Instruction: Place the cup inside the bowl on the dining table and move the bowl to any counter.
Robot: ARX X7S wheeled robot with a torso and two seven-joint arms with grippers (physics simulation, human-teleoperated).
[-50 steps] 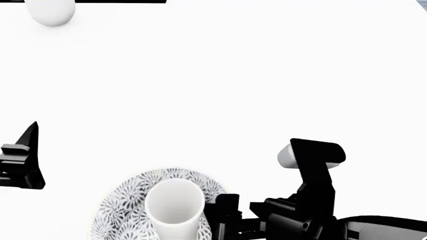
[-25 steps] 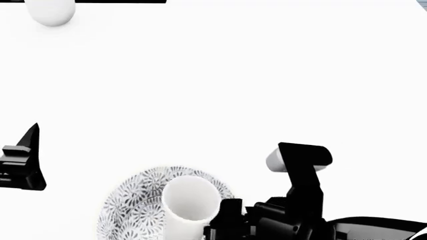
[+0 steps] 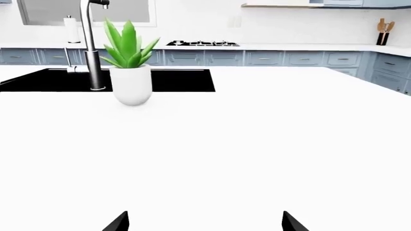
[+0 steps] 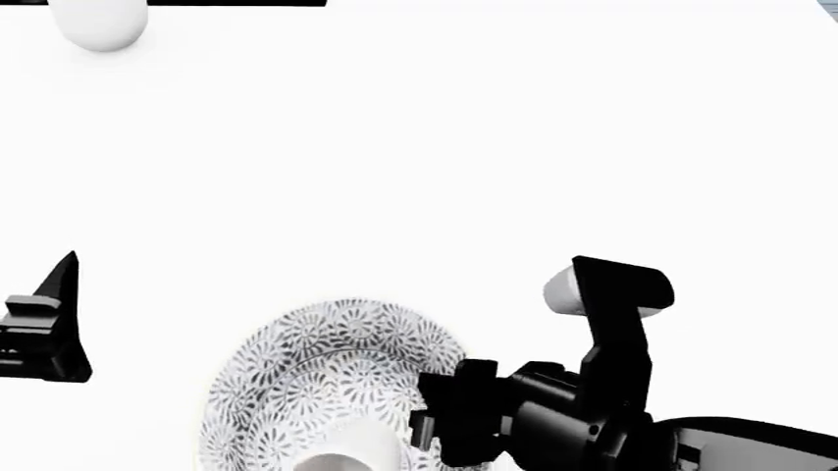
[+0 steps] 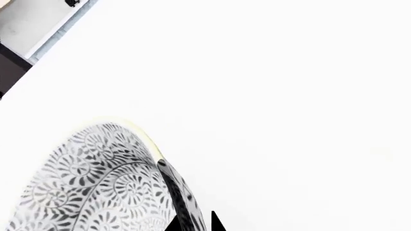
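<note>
Bowl [image 4: 334,378] first: it is held tilted above the white worktop [image 4: 458,167] at the near edge of my head view, its black-and-white floral pattern and pale rim showing, and part of it is cut off by the bottom of the frame. Inside it, low and close to me, the white rim of the cup [image 4: 343,459] just peeks into view; I cannot tell whether it stands upright or leans.

My right claw [image 4: 443,412] is at the bowl's rim on the side nearer my right arm. In my right wrist view the bowl [image 5: 96,183] fills the lower corner, and one dark finger [image 5: 180,202] lies against the inside of its wall, with a second dark tip just beside it at the frame's edge. The claw looks clenched on the bowl's wall, one finger inside and one outside.

My left claw [image 4: 46,319] hangs over bare worktop, well apart from the bowl. In my left wrist view its two fingertips [image 3: 119,222] stand wide apart with nothing between them, so it is released.

Farther off on the worktop stand a white pot with a green plant [image 3: 130,72], a tall faucet [image 3: 90,43] and a black sink [image 3: 173,79].
</note>
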